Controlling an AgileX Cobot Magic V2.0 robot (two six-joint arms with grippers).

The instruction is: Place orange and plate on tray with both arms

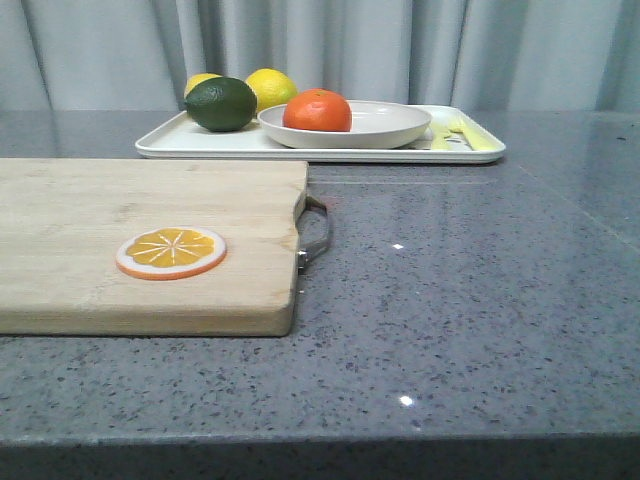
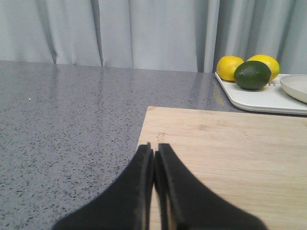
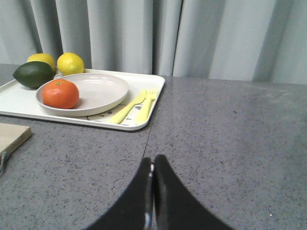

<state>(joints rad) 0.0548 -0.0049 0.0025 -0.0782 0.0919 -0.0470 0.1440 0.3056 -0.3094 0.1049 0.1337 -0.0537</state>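
Note:
The orange (image 1: pixel 317 110) lies in the off-white plate (image 1: pixel 390 125), and the plate stands on the white tray (image 1: pixel 200 145) at the back of the table. In the right wrist view the orange (image 3: pixel 60 93) sits at one side of the plate (image 3: pixel 100 91) on the tray (image 3: pixel 19 103), away from the yellow cutlery. My right gripper (image 3: pixel 153 160) is shut and empty above bare table, well short of the tray. My left gripper (image 2: pixel 154 146) is shut and empty above the corner of the wooden cutting board (image 2: pixel 230 158). Neither gripper shows in the front view.
Two yellow lemons (image 1: pixel 268 88) and a dark green avocado (image 1: pixel 220 104) lie on the tray's left part. The cutting board (image 1: pixel 100 240) with a metal handle (image 1: pixel 315 232) lies at the front left and carries a flat orange slice (image 1: pixel 171 251). Grey curtains hang behind.

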